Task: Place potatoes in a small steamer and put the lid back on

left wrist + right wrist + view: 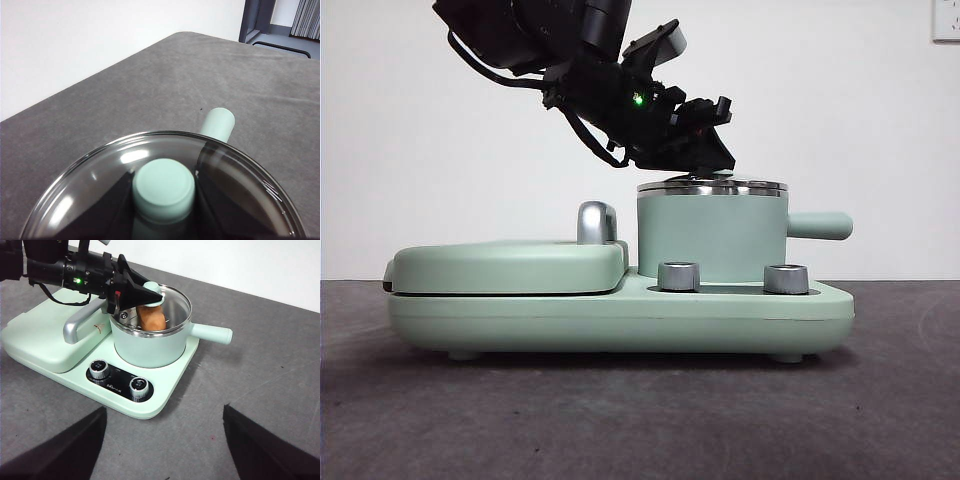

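The small steamer (712, 238) (150, 347) is a mint-green pot standing on the right half of a green cooker base. Inside it lies the orange-brown potato (151, 318), seen through the glass. The lid (712, 186) (100, 185) (172, 300) lies level at the pot's steel rim. My left gripper (705, 150) (163, 192) (149, 291) reaches down from the upper left and is shut on the lid's green knob (163, 190), one jaw pressed on each side. My right gripper (165, 440) hangs open, off the table, on the control-knob side of the cooker, holding nothing.
The pot's stubby handle (820, 225) (217, 124) (212, 333) sticks out to the right. A flat green lidded griddle (505, 265) with a steel handle (595, 222) fills the base's left half. Two steel knobs (679, 276) (786, 278) face up along the base's front edge. Grey table (640, 420) surrounds the cooker.
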`<state>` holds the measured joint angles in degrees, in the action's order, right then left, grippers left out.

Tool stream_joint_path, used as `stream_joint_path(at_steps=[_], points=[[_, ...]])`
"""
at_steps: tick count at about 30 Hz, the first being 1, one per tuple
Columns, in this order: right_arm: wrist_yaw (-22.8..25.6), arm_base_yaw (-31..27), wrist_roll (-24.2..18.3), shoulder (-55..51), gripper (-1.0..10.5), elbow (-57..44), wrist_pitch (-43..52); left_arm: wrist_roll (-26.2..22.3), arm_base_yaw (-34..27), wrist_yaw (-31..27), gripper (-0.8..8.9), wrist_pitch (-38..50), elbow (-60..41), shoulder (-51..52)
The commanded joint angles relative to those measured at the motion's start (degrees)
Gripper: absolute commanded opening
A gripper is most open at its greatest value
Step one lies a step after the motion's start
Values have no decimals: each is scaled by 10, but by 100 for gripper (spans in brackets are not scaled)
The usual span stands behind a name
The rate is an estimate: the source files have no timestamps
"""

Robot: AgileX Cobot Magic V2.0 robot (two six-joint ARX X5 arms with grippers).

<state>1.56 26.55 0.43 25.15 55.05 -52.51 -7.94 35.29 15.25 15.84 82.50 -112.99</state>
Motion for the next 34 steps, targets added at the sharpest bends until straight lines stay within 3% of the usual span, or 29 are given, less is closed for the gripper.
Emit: stream_joint_path(at_steps=[1,3,8,11,16,21,26,34], points=[[0,3,7,2,358,7,1,-4,5,0,15,5,16,-15],[0,3,7,2,358,7,1,-4,5,0,50,4,16,-15],[0,3,7,2,358,7,0,-4,5,0,315,4,16,-12],[0,3,7,2,358,7,-3,1,5,0,377,2,16,-2],[0,3,7,2,358,7,-2,33,1,-2,376,-46,16,50],[0,3,7,2,358,7,-2,75,-25,-1,375,-146,15,127],[0,3,7,2,358,7,-2,88,-63,1,374,-243,5,194],[0,3,7,2,358,7,-2,119,-127,2,374,-235,-179,376]])
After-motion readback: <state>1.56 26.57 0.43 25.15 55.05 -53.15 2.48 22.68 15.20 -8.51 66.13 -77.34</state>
